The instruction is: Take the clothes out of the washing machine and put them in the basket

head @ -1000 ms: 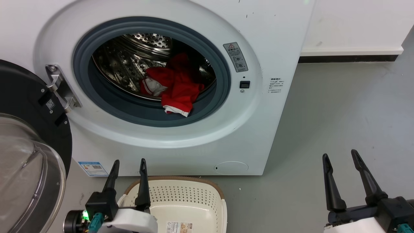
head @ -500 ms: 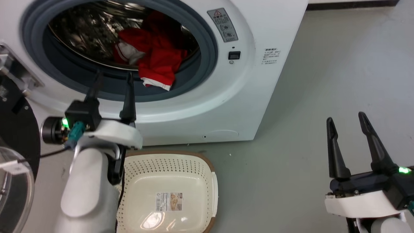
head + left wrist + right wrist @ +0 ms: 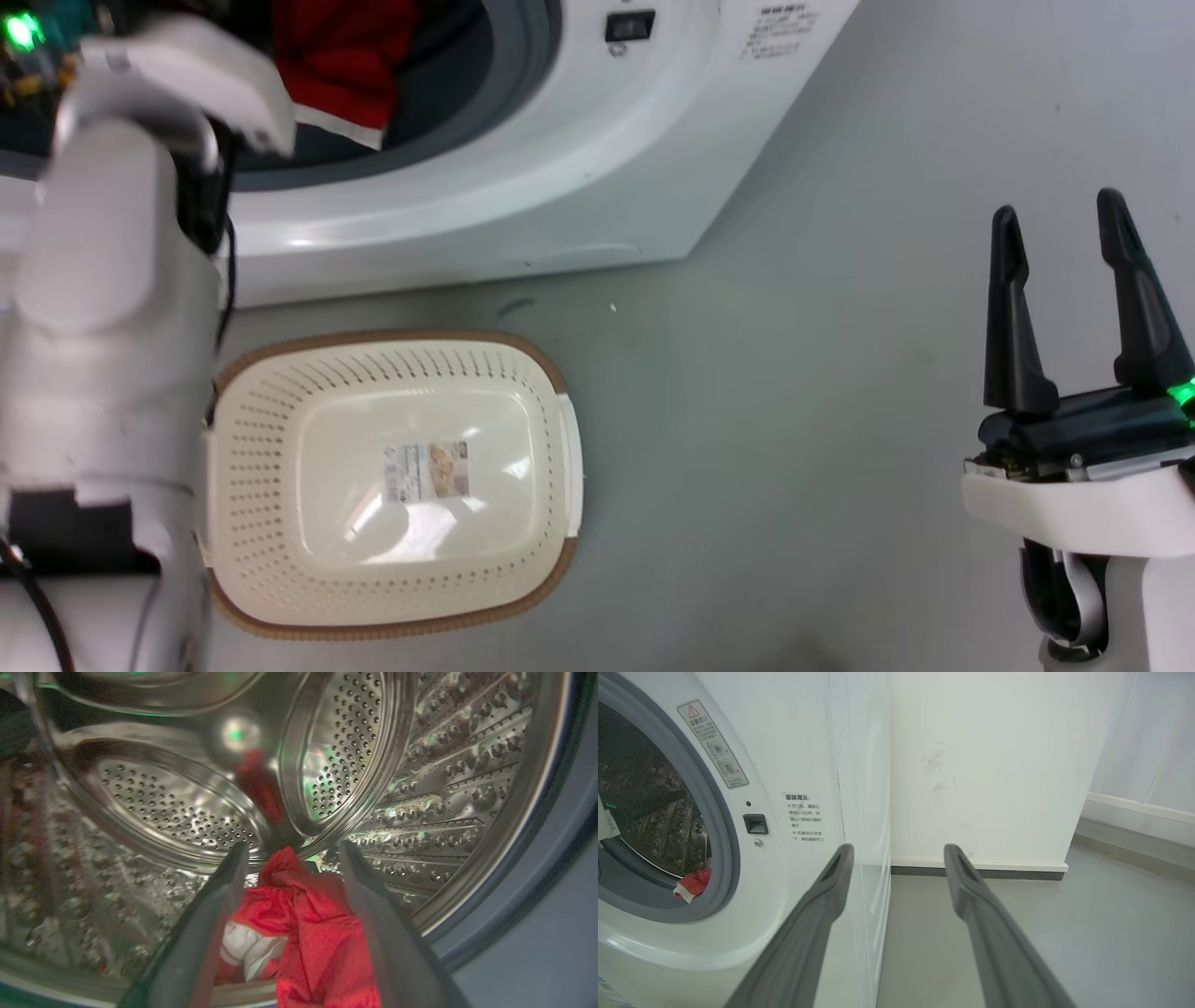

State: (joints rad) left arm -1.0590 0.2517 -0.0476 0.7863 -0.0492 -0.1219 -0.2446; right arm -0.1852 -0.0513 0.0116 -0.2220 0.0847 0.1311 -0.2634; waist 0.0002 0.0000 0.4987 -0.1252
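The red clothes with white trim lie heaped at the front of the steel drum, spilling over the porthole lip. My left gripper is open inside the washing machine, its two fingers reaching over the heap with red fabric showing between them, nothing clamped. The left forearm rises along the head view's left side. The cream basket sits on the floor below the machine with nothing in it. My right gripper is open over bare floor to the right; its own view has the same open fingers pointing at the machine's right corner.
A grey floor stretches right of the basket. The white wall with a dark skirting stands behind the machine's right side. A warning sticker and door latch sit beside the porthole.
The head camera has tilted further down, bringing the basket to mid-view. My left arm has gone forward, its gripper passing through the porthole into the drum over the clothes. The right gripper stays open.
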